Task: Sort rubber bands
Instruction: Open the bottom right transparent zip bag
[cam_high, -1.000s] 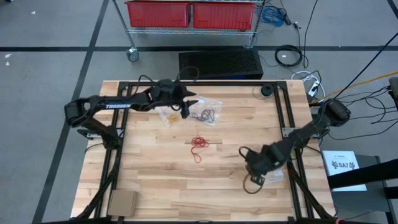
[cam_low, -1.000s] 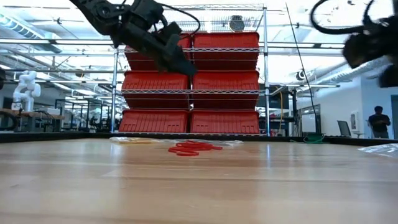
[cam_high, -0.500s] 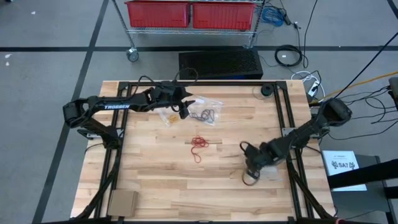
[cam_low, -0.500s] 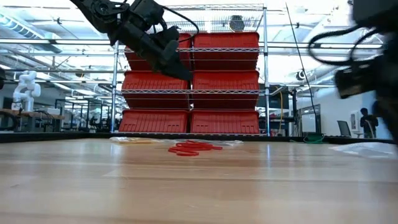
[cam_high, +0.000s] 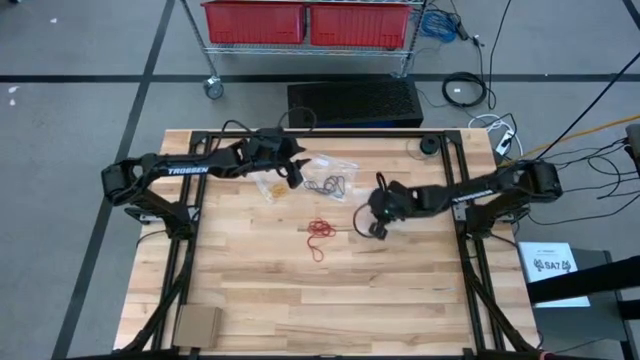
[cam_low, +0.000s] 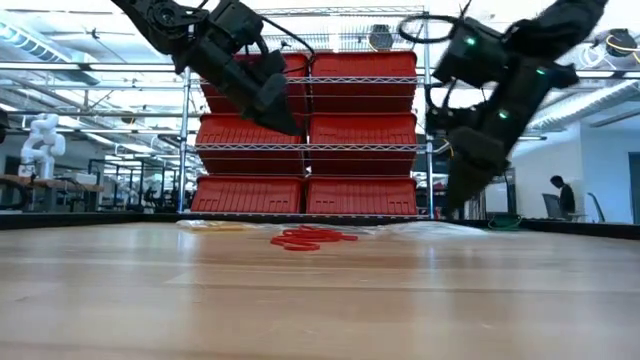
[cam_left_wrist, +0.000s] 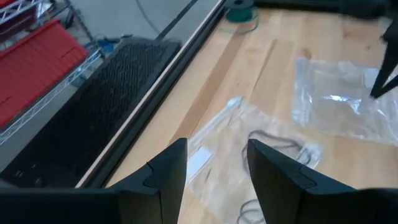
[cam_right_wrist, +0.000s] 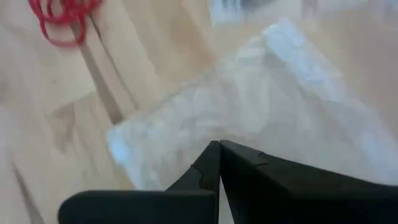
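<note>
Red rubber bands (cam_high: 320, 230) lie loose in a small heap at the table's middle, also seen in the low view (cam_low: 305, 238) and the right wrist view (cam_right_wrist: 62, 15). Dark bands sit inside a clear bag (cam_high: 328, 185) (cam_left_wrist: 280, 146) near the far edge, with tan bands in another bag (cam_high: 272, 187) beside it. My left gripper (cam_high: 297, 172) (cam_left_wrist: 214, 168) hovers open above those two bags. My right gripper (cam_high: 375, 215) (cam_right_wrist: 219, 146) is just right of the red heap, shut on a third clear plastic bag (cam_right_wrist: 249, 106). My right gripper pinches the clear plastic bag at its edge (cam_right_wrist: 233, 134) between the two shut fingers, slanting down from the table's right. The bag spreads out ahead of the fingertips. In the low view its lower part (cam_low: 420, 228) reaches the table top.
A brown cardboard piece (cam_high: 197, 325) lies at the near left corner and a round dark object (cam_high: 428, 145) at the far right corner. Black frame rails run along both table sides. Bare wood spans the near half. Red bins on a wire rack (cam_low: 305, 120) stand beyond the far edge.
My right gripper has swept from the table's near right area toward the far edge and left, ending beside the red heap, and the clear bag has come along with it. My left gripper has stayed above the bags at the far edge.
</note>
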